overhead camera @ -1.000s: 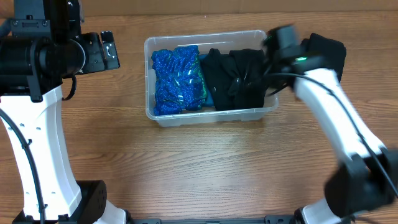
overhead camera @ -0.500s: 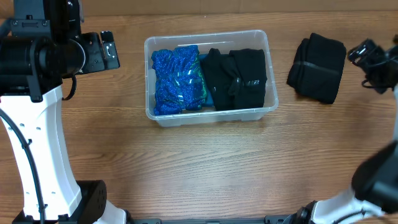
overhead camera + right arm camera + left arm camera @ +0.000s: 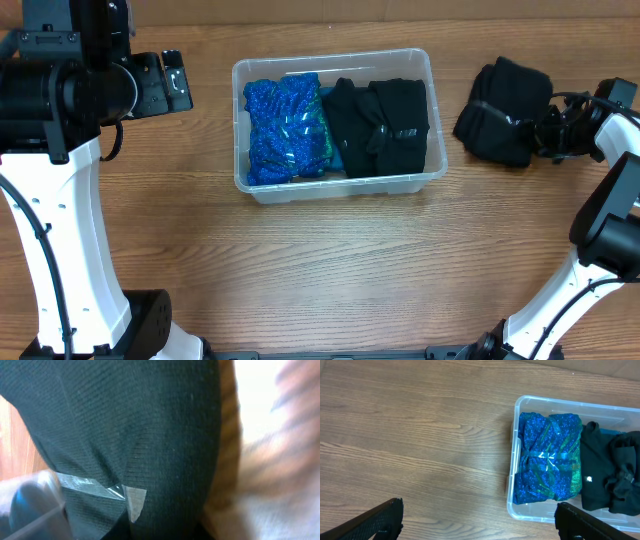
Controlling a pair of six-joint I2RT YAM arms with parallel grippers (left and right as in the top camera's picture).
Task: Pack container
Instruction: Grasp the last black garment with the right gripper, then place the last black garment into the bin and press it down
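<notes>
The container (image 3: 335,55) is a clear plastic bin at the table's middle back. It holds a blue glittery bundle (image 3: 285,130) on its left and black folded clothes (image 3: 385,125) on its right. The left wrist view shows its rim (image 3: 512,460), the blue bundle (image 3: 549,457) and the black clothes (image 3: 610,472). A black folded cloth (image 3: 498,125) lies on the table right of the bin. My right gripper (image 3: 548,130) is against that cloth's right edge. The cloth (image 3: 140,425) fills much of the blurred right wrist view and the jaws do not show clearly. My left gripper (image 3: 172,80) (image 3: 477,515) is open and empty, left of the bin.
Bare wooden table lies in front of the bin and to its left. A clear tape band (image 3: 90,485) wraps the black cloth. The arm bases stand at the front left and front right corners.
My right arm swung from over the bin's right end out to the far right, then came back left onto the black cloth. The cloth shifted slightly left. The left arm has not moved.
</notes>
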